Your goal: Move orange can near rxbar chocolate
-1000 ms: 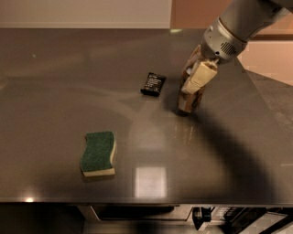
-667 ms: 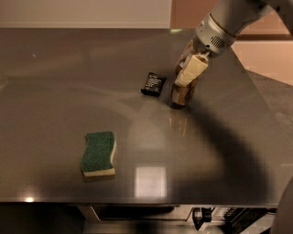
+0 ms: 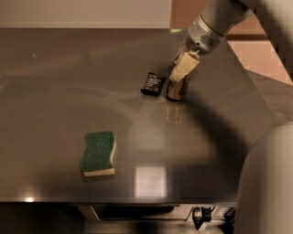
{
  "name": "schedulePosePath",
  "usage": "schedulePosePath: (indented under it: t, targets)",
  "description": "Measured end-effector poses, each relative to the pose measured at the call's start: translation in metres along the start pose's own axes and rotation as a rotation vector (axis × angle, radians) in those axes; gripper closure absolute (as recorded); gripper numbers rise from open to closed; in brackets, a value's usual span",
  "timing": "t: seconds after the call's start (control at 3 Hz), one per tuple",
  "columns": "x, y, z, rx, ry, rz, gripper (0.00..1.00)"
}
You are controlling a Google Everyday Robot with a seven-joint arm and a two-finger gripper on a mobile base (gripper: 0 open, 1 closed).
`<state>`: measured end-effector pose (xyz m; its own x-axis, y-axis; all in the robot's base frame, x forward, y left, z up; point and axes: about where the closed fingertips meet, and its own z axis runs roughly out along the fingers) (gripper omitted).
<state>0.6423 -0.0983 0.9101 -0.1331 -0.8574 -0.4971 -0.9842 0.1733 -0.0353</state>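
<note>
**A:** How is your arm sitting?

**B:** Your arm (image 3: pixel 219 16) reaches in from the top right corner and slopes down and to the left over the far part of the counter (image 3: pixel 68 82). The grey wrist points downward, and the gripper (image 3: pixel 180 77) hangs below it, right at the orange can (image 3: pixel 177 89).

**A:** And the jaws?

**B:** They are clamped on the can. You can see one cream finger (image 3: pixel 184 67) lying across its upper front, while the other is hidden behind it.

**A:** Where is the can itself?

**B:** It stands upright with its base on the counter, just to the right of the chocolate bar (image 3: pixel 153 83). The bar lies flat, dark with pale lettering, and there is only a thin gap between the two, if any.

**A:** What else is on the surface?

**B:** A green sponge (image 3: pixel 98 153) with a yellow underside lies nearer to you on the left, well apart from the can and the bar. The counter is glossy grey metal and mirrors a square patch of light near the front edge.

**A:** And the room?

**B:** A pale wall (image 3: pixel 82 13) runs along the back of the counter, with pinkish floor (image 3: pixel 256 52) beyond its right edge. A pale rounded part of your robot (image 3: pixel 270 183) fills the lower right corner.
</note>
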Motion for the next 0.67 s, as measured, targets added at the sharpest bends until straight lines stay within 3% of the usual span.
schedulePosePath:
  t: [0.33,0.67]
  targets:
    - [-0.0008,-0.0105,0.0096,-0.012,0.008,0.008,0.83]
    - [-0.0027,-0.0163,0.0134,-0.018,0.003,0.007,0.59]
